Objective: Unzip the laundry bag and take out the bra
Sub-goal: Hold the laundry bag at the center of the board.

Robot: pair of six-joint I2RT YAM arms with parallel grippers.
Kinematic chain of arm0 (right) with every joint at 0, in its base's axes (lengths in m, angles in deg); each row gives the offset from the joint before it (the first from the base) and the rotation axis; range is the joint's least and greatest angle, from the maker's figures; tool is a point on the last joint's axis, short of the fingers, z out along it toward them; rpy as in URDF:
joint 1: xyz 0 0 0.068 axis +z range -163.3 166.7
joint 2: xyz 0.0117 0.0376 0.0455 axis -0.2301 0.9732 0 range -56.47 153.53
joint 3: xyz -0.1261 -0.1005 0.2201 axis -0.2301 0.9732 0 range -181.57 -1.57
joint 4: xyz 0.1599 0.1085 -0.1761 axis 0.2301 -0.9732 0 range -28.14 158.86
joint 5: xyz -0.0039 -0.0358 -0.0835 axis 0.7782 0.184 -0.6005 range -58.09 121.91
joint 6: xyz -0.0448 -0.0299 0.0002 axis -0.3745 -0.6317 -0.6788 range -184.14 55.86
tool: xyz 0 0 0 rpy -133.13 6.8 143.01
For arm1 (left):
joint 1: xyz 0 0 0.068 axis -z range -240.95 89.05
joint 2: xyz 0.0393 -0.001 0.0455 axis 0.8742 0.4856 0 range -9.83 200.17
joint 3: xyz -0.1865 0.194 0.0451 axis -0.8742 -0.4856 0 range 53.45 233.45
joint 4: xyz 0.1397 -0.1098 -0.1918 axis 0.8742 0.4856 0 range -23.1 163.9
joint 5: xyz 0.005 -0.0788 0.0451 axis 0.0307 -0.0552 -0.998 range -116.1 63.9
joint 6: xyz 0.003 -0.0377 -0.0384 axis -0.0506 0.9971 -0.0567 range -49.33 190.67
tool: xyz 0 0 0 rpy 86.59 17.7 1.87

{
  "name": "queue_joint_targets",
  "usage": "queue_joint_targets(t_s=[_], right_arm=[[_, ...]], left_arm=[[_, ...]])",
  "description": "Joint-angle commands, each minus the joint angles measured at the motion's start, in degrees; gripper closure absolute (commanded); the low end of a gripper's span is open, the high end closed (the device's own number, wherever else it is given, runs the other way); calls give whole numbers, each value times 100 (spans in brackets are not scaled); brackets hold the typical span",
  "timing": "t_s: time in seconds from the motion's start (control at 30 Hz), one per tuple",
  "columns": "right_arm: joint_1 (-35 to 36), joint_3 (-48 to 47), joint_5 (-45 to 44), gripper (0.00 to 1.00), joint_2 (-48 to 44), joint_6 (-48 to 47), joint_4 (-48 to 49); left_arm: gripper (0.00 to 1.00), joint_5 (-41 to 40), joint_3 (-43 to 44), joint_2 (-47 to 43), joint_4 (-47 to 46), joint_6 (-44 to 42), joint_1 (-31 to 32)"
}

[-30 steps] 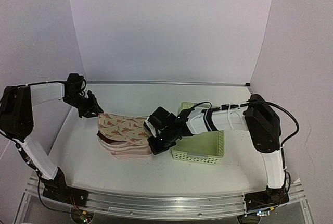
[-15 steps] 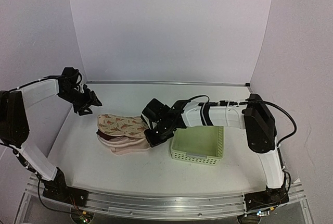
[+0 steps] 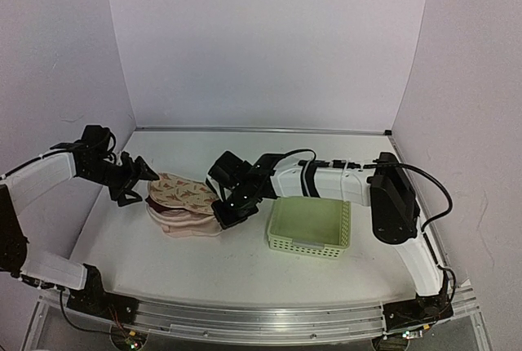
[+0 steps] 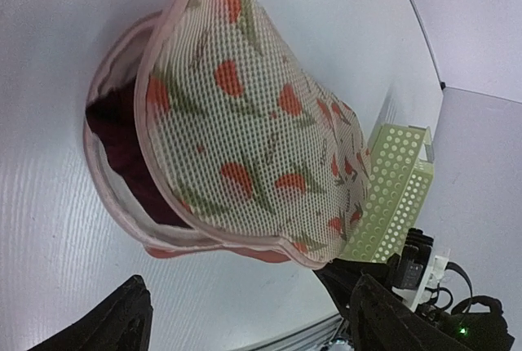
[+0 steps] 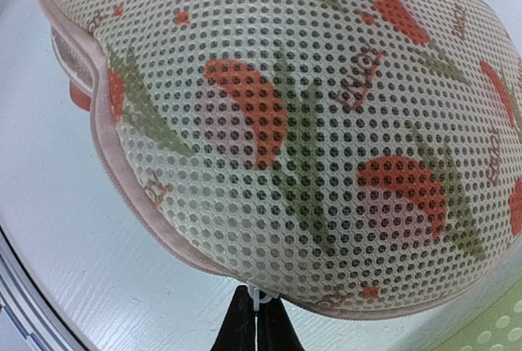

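Laundry bag (image 3: 186, 202) lay on the worktop (image 3: 204, 261) at nine o'clock from the basket (image 3: 310, 224), gaping over a dark bra (image 4: 114, 143). Right gripper (image 5: 257, 322) was pinched tight on its zip pull (image 5: 258, 294) at four o'clock; left gripper (image 3: 139, 181) was spread wide, empty, just off its ten o'clock edge.

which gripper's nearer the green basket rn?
Right. The right gripper is shut on the zip pull at the rim of the laundry bag, just left of the green basket; the left gripper hangs open past the bag's other end.
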Motion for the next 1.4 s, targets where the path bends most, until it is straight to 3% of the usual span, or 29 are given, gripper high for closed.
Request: queue_joint_targets(t_s=[0.0,0.2,0.5,0.67,0.87,1.27,1.37], right_arm=[[140,-506,234,100,254,109,-21],[210,-906,462,100,564,210,-41],[313,-1230,528,100,787,229,-35],[367,-1290,537,100,800,211,-35],[416,-1253,541,100,761,207,17],[422,-864,528,100,522,220,170],[422,-785,545,100,474,225,215]], left_arm=[[14,671,-743,-519,-783,876,53],[12,592,-1679,-789,-1904,2089,537],[12,65,-2379,-684,-3375,3578,1275],[13,-103,-2574,-210,-4289,4043,1602],[14,-305,-2302,437,-4532,4187,2060],[36,-410,-2391,1084,-5382,4563,2202],[45,-447,-2367,1151,-5476,4583,2210]])
